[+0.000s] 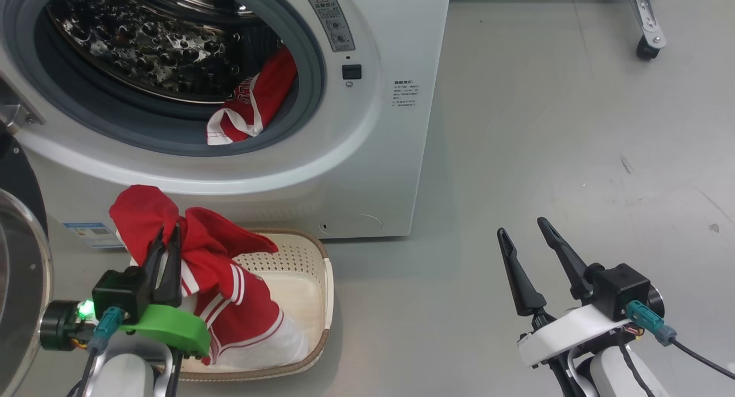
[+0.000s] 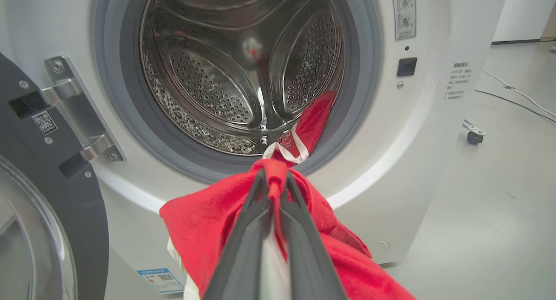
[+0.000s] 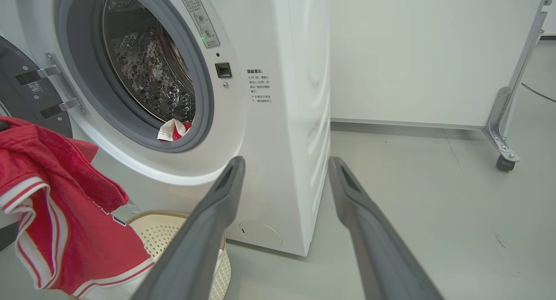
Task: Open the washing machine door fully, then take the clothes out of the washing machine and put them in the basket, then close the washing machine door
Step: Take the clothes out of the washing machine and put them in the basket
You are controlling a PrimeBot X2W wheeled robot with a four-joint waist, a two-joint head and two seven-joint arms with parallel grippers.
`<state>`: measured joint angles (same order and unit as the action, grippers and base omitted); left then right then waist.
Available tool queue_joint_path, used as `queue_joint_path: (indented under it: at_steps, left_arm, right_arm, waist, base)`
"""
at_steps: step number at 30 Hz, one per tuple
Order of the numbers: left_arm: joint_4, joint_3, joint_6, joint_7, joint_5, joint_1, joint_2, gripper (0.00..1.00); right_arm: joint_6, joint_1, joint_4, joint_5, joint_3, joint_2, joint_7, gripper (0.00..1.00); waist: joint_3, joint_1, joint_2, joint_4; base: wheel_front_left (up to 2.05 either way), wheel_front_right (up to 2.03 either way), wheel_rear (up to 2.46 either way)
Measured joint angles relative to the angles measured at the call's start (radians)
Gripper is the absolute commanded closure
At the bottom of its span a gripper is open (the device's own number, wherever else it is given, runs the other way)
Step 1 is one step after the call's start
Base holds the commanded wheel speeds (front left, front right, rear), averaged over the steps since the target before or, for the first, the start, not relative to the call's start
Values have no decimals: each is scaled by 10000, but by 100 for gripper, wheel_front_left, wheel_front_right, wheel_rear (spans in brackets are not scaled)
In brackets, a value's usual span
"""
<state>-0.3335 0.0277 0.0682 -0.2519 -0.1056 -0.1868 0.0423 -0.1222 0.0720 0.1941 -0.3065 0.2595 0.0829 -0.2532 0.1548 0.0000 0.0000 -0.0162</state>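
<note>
The white washing machine (image 1: 367, 144) stands with its door (image 1: 20, 259) swung open at the far left. My left gripper (image 1: 167, 231) is shut on a red garment with white stripes (image 1: 224, 282), which hangs from it over the cream basket (image 1: 310, 270) with its lower end inside. The left wrist view shows the fingers (image 2: 299, 230) pinching the red cloth (image 2: 208, 222). A second red and white garment (image 1: 252, 104) lies at the drum's lower right edge, over the grey ring. My right gripper (image 1: 522, 227) stands open above bare floor, right of the machine.
A metal frame leg on a caster wheel (image 1: 648, 43) stands at the far right back. The grey floor (image 1: 574, 155) stretches right of the machine. A white wall panel (image 3: 412, 52) rises behind it.
</note>
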Motion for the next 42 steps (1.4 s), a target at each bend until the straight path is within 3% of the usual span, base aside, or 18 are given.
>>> queue_joint_path:
  at_steps: [14,25,34,42]
  left_arm:
    - [-1093,56,-17,92,-13,-81,-2,100]
    - [-1791,71,-23,368,2,-1287,23,100]
    - [-2671,-203,-104,571,4,-1820,470,100]
    - [-3639,-316,-104,575,-48,-2360,477,100]
  right_arm:
    - [0,356,-253,0,27,79,0,0]
    - [0,753,-456,0,63,81,0,0]
    - [0,1258,-662,-2,-140,90,-2,0]
    - [0,1394,-740,0,-378,144,-2,0]
  waist:
    - [1037,0,0,-489]
    - [2200,0,0,-973]
    - [3188,0,0,-1386]
    - [3952,0,0,-1640]
  base:
    - [0,0,0]
    - [0,0,0]
    - [0,0,0]
    - [0,0,0]
